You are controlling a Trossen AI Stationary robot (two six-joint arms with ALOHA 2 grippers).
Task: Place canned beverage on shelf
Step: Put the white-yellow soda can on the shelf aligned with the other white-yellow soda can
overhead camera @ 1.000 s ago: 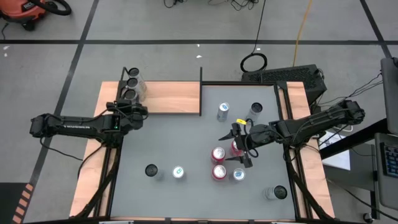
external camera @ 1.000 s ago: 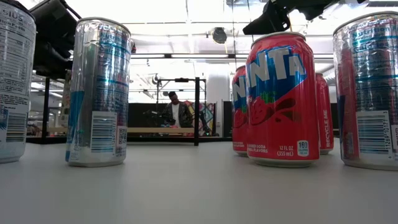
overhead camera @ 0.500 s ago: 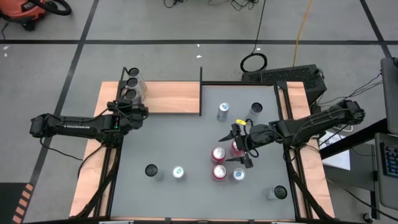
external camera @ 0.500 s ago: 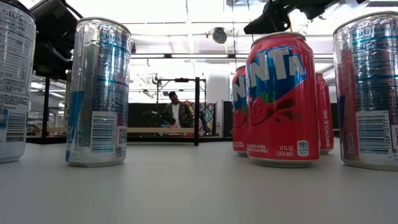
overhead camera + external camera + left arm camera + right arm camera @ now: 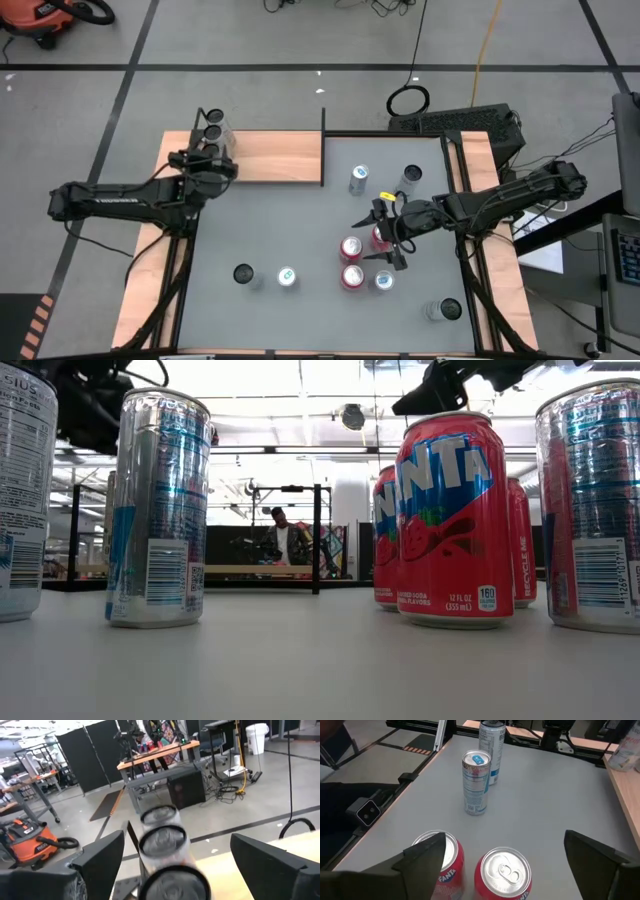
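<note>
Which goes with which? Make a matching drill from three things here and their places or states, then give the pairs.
1. shelf
2. left gripper
3. right gripper

A. open, above the red cans
B. holds three cans at its left end
C. open, right beside those three cans

Pairs: 1-B, 2-C, 3-A

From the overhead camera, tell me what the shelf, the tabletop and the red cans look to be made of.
Shelf: light-brown wood-grain board, matte, probably laminate or wood, with thin black posts that look like metal.
Tabletop: smooth grey surface, dull sheen; material unclear.
Red cans: thin metal, likely aluminium, with bare silvery tops with pull tabs and glossy printed sides.
</note>
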